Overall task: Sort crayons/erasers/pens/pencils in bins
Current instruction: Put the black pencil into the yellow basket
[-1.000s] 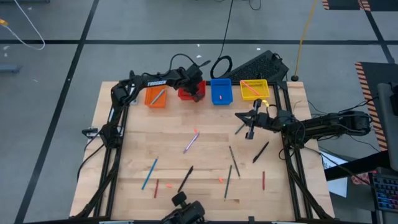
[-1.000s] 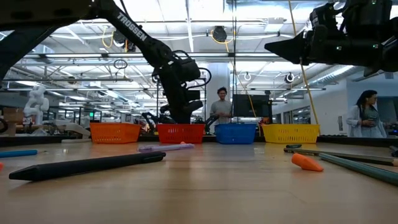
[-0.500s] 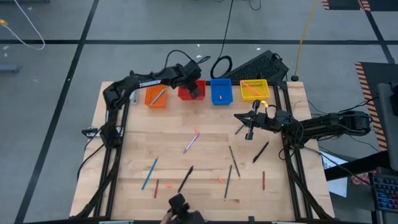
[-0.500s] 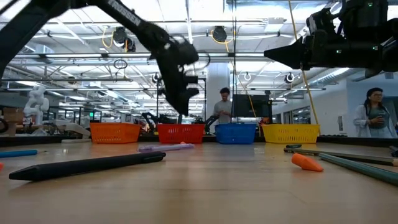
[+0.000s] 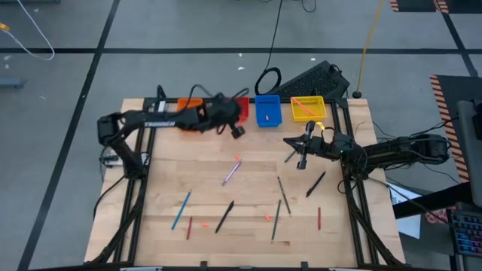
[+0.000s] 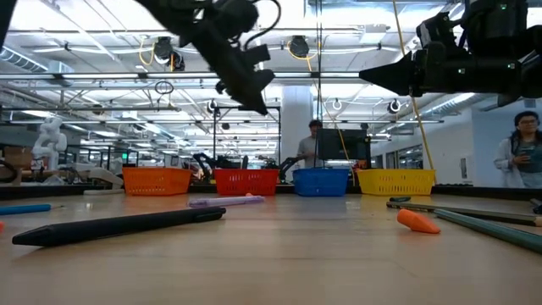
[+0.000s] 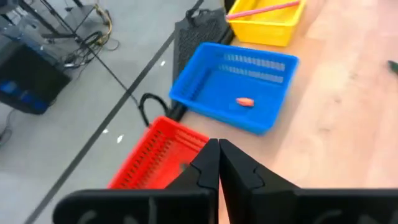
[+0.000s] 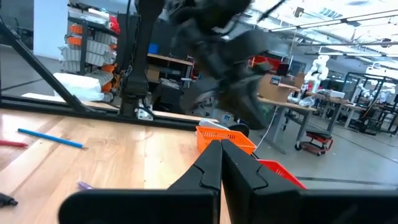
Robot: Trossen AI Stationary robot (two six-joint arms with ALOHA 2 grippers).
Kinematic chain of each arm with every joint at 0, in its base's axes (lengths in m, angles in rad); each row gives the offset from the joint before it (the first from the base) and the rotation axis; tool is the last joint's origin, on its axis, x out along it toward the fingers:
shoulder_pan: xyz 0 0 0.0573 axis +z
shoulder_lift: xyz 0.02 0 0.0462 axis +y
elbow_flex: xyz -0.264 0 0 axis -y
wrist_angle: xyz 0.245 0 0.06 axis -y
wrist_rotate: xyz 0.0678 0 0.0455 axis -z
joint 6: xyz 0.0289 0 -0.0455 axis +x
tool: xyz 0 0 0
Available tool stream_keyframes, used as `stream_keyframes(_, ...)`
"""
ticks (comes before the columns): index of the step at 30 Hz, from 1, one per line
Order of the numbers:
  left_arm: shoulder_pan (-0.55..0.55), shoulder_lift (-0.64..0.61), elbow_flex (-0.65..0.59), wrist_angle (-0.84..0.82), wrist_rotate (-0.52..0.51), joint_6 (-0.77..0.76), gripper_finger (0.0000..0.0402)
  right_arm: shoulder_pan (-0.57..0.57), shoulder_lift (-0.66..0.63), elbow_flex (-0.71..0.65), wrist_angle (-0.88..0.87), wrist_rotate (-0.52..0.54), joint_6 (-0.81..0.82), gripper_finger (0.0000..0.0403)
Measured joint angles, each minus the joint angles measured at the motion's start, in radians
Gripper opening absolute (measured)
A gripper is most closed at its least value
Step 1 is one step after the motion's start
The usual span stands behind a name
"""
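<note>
Over the bin row at the table's far edge, my left gripper [image 5: 237, 129] has pulled back off the red bin [image 7: 163, 157] and swung toward the table middle, fingers pressed together, nothing in them. I read that as a drop finished, so next is another pick.

Orange bin [image 6: 157, 180] holds 1 stick, blue bin [image 7: 233, 84] 1 eraser [image 7: 245, 101], yellow bin [image 5: 308, 108] 1 pink stick.

Still loose mid-table: blue pen [image 5: 180, 209], black pen [image 5: 224, 216], purple pen [image 5: 230, 173], dark pencils [image 5: 277, 218], red crayon [image 5: 318, 217].

Right gripper [image 5: 303, 156] hasn't moved, hovering near the right edge, fingers together, empty.
</note>
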Motion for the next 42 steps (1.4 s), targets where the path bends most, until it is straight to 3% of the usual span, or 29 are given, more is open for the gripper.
stream_keyframes(10,-0.127,-0.187,-0.460,0.401,0.002,-0.160,0.0005,0.011,0.000,0.025,-0.107,0.100,0.022,0.0000)
stream_keyframes(16,-0.176,-0.249,-0.637,0.625,0.005,-0.166,0.0015,0.049,0.002,0.186,-0.466,0.169,0.102,0.0000)
stream_keyframes(22,-0.180,-0.331,-0.798,0.798,0.072,-0.175,0.0005,0.165,0.005,0.348,-0.861,0.332,0.264,0.0000)
stream_keyframes(29,-0.180,-0.366,-0.910,0.918,0.089,-0.193,0.0004,0.306,0.059,0.484,-1.221,0.393,0.593,0.0000)
stream_keyframes(34,-0.180,-0.365,-0.923,0.929,0.089,-0.201,0.0010,0.374,0.147,0.554,-1.399,0.414,0.819,0.0000)
stream_keyframes(42,-0.186,-0.364,-0.924,0.925,0.090,-0.200,0.0009,0.434,0.304,0.622,-1.550,0.283,1.128,0.0002)
